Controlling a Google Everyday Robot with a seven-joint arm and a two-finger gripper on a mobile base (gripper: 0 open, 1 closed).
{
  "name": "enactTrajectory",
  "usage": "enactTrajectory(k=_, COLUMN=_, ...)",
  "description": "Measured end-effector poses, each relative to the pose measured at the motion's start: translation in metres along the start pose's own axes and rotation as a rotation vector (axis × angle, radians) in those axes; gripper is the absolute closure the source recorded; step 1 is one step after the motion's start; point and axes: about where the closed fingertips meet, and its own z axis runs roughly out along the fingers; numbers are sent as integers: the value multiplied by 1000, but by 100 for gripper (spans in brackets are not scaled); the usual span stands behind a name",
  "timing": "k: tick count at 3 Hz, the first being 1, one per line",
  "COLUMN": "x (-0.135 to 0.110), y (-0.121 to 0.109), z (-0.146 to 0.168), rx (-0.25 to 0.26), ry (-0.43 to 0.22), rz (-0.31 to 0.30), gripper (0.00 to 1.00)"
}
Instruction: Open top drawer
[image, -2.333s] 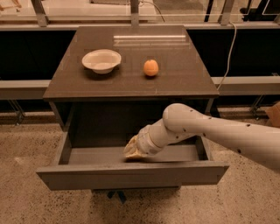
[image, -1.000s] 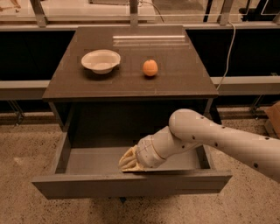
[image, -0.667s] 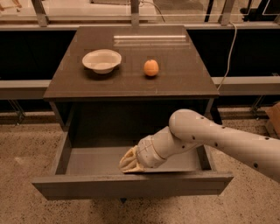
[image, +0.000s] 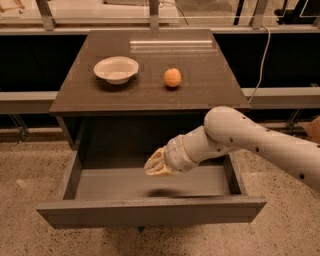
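The top drawer (image: 150, 212) of the dark grey-brown cabinet stands pulled far out toward me, its flat front panel low in the view and its grey box interior (image: 150, 182) bare. My gripper (image: 156, 164) on the white arm hangs over the inside of the drawer, just behind the front panel, raised a little above the drawer floor and casting a shadow on it. It does not touch the front panel.
On the cabinet top (image: 150, 95) stand a white bowl (image: 116, 69) at the left and an orange (image: 172, 77) to its right. A cable (image: 260, 55) hangs at the right rear. Speckled floor (image: 30, 175) surrounds the cabinet.
The drawer slid slightly further out toward me early on. The gripper has since lifted up and a bit right, away from the drawer floor and front panel.
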Motion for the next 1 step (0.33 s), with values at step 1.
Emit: enactTrajectory(k=1, x=1, y=-18, z=-13, rx=58, ry=-13, rz=30, gripper=100)
